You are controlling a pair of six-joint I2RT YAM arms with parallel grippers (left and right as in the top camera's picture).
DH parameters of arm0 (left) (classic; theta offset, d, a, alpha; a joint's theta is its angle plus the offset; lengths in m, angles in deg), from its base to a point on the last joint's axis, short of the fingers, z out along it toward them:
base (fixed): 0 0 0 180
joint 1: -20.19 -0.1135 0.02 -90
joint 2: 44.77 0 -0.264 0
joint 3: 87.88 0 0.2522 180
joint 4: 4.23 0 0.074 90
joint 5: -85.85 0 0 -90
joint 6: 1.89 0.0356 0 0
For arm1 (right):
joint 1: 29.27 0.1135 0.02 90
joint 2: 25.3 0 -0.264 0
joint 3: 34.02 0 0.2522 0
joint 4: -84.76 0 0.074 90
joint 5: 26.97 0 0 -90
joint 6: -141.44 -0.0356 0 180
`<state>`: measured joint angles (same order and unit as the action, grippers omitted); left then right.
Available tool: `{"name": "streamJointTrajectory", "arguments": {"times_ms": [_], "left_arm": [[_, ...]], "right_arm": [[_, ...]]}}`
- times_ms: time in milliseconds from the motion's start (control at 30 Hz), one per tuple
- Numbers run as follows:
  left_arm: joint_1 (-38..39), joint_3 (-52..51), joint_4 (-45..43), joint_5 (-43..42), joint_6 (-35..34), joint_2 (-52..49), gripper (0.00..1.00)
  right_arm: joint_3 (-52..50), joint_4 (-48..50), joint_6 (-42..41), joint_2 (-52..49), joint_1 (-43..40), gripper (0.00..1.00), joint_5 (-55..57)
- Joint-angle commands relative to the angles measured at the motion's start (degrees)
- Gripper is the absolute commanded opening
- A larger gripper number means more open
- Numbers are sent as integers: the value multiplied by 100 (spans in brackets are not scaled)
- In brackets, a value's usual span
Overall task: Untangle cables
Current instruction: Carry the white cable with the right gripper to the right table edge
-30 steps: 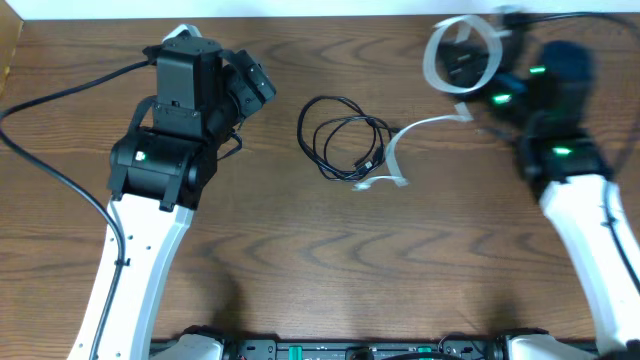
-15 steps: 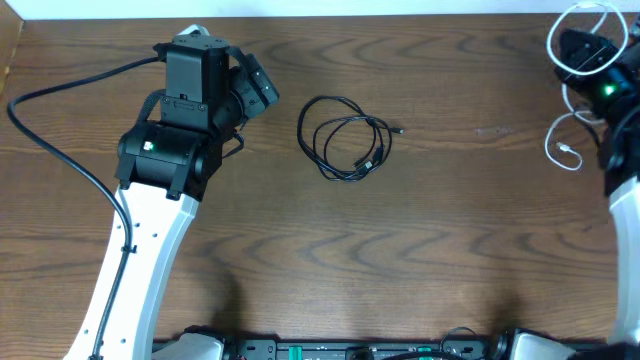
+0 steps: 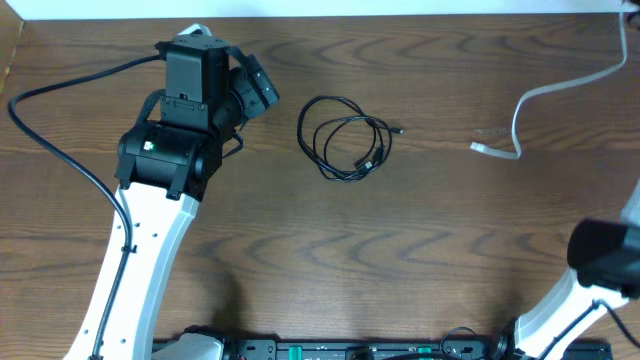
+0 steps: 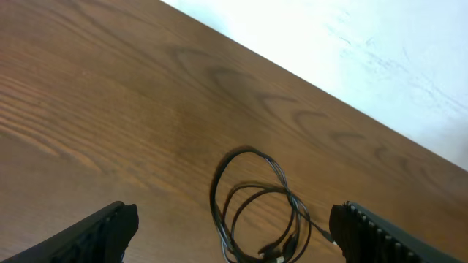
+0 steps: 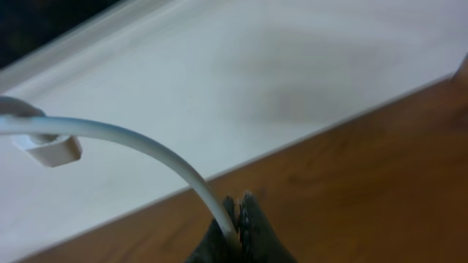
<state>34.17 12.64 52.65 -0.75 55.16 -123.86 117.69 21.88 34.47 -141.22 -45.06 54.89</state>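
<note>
Altogether, two arms and two cables are showing on the brown wooden table (image 3: pixel 250 260): one black cable and one white cable.

Farthest left, a thick black wire (image 3: pixel 60 95) is curving across the table up to the left arm (image 3: pixel 165 150), where a small green light (image 3: pixel 148 148) is glowing. The left claw (image 4: pixel 232 219) is standing spread wide, holding nothing and touching nothing. Its two dark fingers (image 4: pixel 110 228) are framing the bottom corners of the wrist view, with bare wood and the coil between them.

Just right of that claw, the black cable (image 3: pixel 345 135) is lying flat on the table near its middle. It is wound into a loose coil of a few overlapping loops, and one small plug tip (image 3: pixel 399 130) is poking out on the right. It is sitting well apart from the white cable.

Further right, the white cable (image 3: pixel 518 115) is hanging in a blurred curve from the top right corner down to its plug end (image 3: pixel 482 148). Whether that end is touching the wood I cannot tell.

At the far right, the right arm (image 3: pixel 605 255) is showing only at the bottom corner of the overhead view. In the wrist view, the right claw (image 5: pixel 240 213) is pinching the white cable with its fingers pressed fully together. The cord is arcing away leftward toward a white connector (image 5: pixel 51 150).
</note>
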Motion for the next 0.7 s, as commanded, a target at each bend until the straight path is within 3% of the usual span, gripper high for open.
{"name": "streamJointTrajectory", "arguments": {"times_ms": [0,200,667], "left_arm": [[-2,2,37,114,254,-35,89],[-2,2,57,114,254,-35,89],[-2,2,59,-107,254,-35,89]], "right_arm": [[474,251,402,-402,-94,1,828],[483,715,514,-697,-369,1,1773],[481,140,529,-2409,-1392,4,1180]]}}
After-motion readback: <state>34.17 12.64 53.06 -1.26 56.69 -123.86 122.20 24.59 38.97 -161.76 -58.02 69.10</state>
